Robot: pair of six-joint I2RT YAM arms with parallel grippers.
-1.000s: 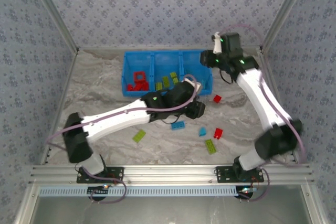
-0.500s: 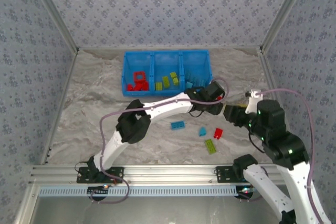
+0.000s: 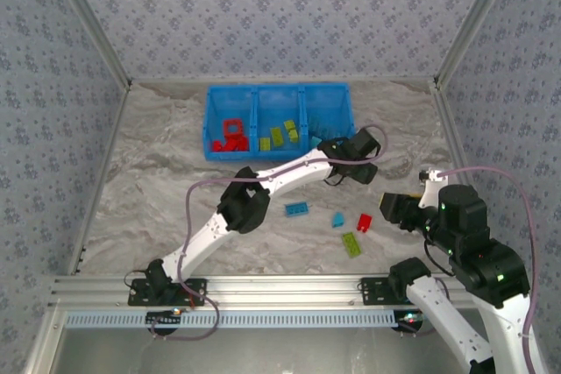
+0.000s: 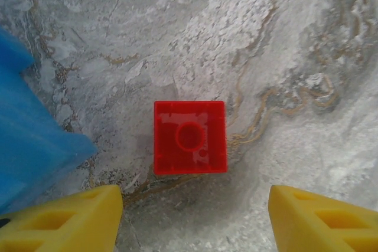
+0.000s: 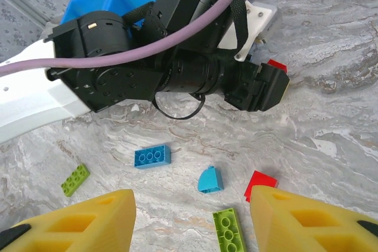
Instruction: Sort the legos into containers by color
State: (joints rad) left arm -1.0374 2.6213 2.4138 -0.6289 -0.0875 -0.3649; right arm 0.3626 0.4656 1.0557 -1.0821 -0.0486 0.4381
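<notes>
The blue three-compartment bin (image 3: 276, 94) stands at the back, with red legos (image 3: 230, 135) in its left compartment, lime green ones (image 3: 279, 135) in the middle and a light blue one (image 3: 314, 140) at the right. My left gripper (image 3: 358, 166) (image 4: 192, 222) hangs open just right of the bin, over a square red brick (image 4: 189, 137) that lies upside down on the table. My right gripper (image 3: 396, 208) (image 5: 192, 216) is open and holds nothing, above the loose bricks: a blue brick (image 5: 152, 156), a curved blue piece (image 5: 209, 180), a red brick (image 5: 260, 180) and a green brick (image 5: 229, 231).
Another lime green brick (image 5: 75, 179) lies to the left beneath the left arm's elbow (image 3: 245, 208). A corner of the bin (image 4: 29, 140) sits close to the left fingertip. Patterned walls and metal frame rails enclose the marble table (image 3: 158, 181).
My left gripper has reached further right, past the bin, and now hangs over the square red brick. My right arm has swung back from the bin's right end to the near right.
</notes>
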